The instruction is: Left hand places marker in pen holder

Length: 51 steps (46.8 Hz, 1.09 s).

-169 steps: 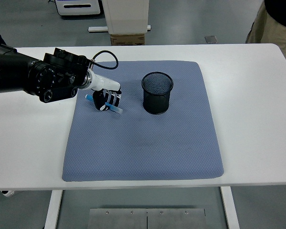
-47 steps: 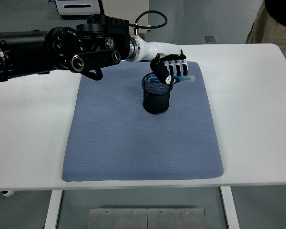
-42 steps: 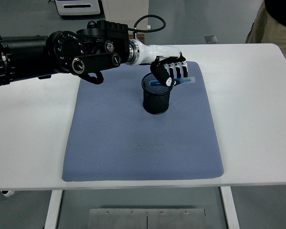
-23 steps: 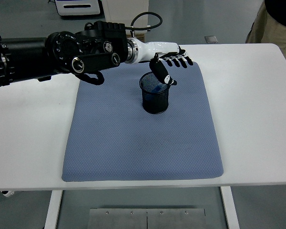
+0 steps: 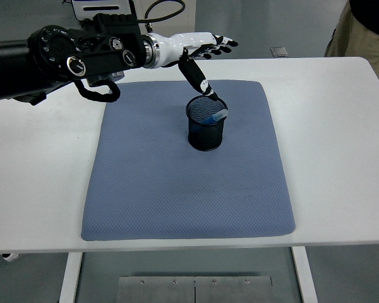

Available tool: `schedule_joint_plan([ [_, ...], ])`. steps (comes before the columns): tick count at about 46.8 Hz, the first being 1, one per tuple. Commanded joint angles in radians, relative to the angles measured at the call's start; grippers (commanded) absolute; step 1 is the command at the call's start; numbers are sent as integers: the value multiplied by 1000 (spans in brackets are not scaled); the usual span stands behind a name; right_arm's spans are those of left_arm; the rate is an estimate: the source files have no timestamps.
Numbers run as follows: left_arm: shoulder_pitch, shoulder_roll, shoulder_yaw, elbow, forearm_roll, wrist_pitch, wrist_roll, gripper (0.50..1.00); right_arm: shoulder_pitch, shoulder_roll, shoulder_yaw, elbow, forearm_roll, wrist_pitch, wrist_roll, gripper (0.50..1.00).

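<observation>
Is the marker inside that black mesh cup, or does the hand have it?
Inside: the blue marker leans in the pen holder; the left hand above is open.

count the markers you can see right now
1. A blue marker leans inside the black mesh pen holder on the blue mat; others could be hidden deeper in the holder.
</observation>
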Motion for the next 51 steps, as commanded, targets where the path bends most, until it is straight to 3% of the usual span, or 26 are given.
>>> schedule_joint_plan([
  [1,30,53,-15,1,-6,4,-1,1000,0,0,0,0,0,0,0,1000],
  [10,176,166,-240,24,-6,16,-2,1000,0,0,0,0,0,0,0,1000],
  [29,504,286,-715,53,-14,5,-7,1000,0,0,0,0,0,0,0,1000],
  [40,704,337,-946,86,-14,1,-137,1000,0,0,0,0,0,0,0,1000],
  [51,827,341,-1033,98,-35,-1,-150,1000,0,0,3,0,0,0,0,1000],
])
